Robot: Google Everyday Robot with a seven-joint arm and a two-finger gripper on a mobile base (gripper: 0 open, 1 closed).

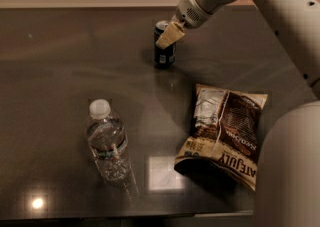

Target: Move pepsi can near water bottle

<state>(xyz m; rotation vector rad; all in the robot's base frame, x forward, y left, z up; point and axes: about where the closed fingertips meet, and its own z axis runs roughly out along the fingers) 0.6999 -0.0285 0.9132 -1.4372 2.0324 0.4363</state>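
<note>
The pepsi can (163, 51) is a small dark can with a silver top, standing upright at the far middle of the dark table (60, 71). My gripper (168, 36) reaches in from the upper right and sits at the can's upper right side, its cream tip overlapping the can's top part. The water bottle (107, 143) is clear with a white cap and a thin label band. It stands upright at the near left, well apart from the can.
A brown-and-cream snack bag (225, 131) lies flat at the near right, between the can and the table's front edge. My arm's pale body (287, 171) fills the lower right corner. A pale wall runs behind the table's far edge.
</note>
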